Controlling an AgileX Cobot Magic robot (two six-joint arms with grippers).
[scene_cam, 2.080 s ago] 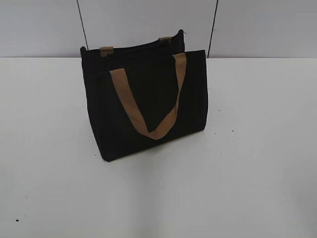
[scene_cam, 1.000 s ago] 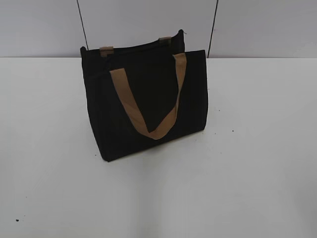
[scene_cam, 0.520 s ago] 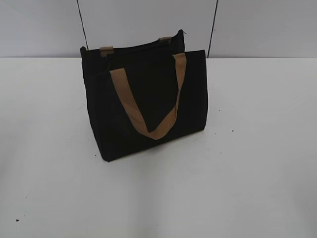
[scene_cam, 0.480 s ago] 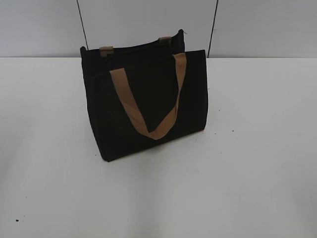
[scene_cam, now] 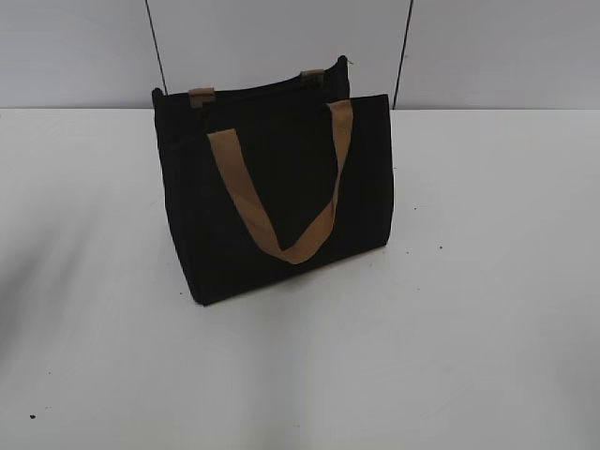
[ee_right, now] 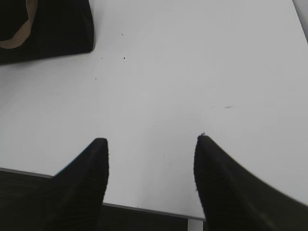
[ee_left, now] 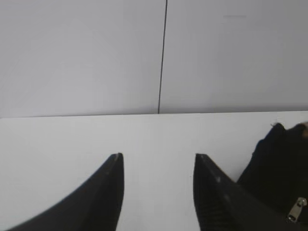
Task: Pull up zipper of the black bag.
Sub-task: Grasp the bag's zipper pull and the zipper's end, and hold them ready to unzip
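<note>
Two tan handles mark the black bag [scene_cam: 277, 192] in the exterior view, where it stands upright on the white table [scene_cam: 487, 309], a little toward the wall from the table's middle; one handle [scene_cam: 281, 192] hangs in a loop down the bag's near face, and only the stubs of the other show at its far top edge. No arm or gripper appears in this view, and the zipper cannot be made out along the bag's dark top from here. In the left wrist view the left gripper [ee_left: 158, 159] hangs above bare table with its jaws apart and nothing between them; the bag sits to the right of the gripper, partly behind the right finger, and the zipper's small silver pull [ee_left: 299, 210] shows low on the bag's end, near the picture's lower right corner. In the right wrist view the right gripper [ee_right: 151, 140] is likewise spread wide and empty over the table's near edge, with the bag's lower corner and a bit of tan strap well away toward the upper left. Judging by this, the task has not really begun: neither gripper touches the bag, the pull is not grasped, and reaching, steadying the bag, pinching the pull and drawing it along the track all remain.
</note>
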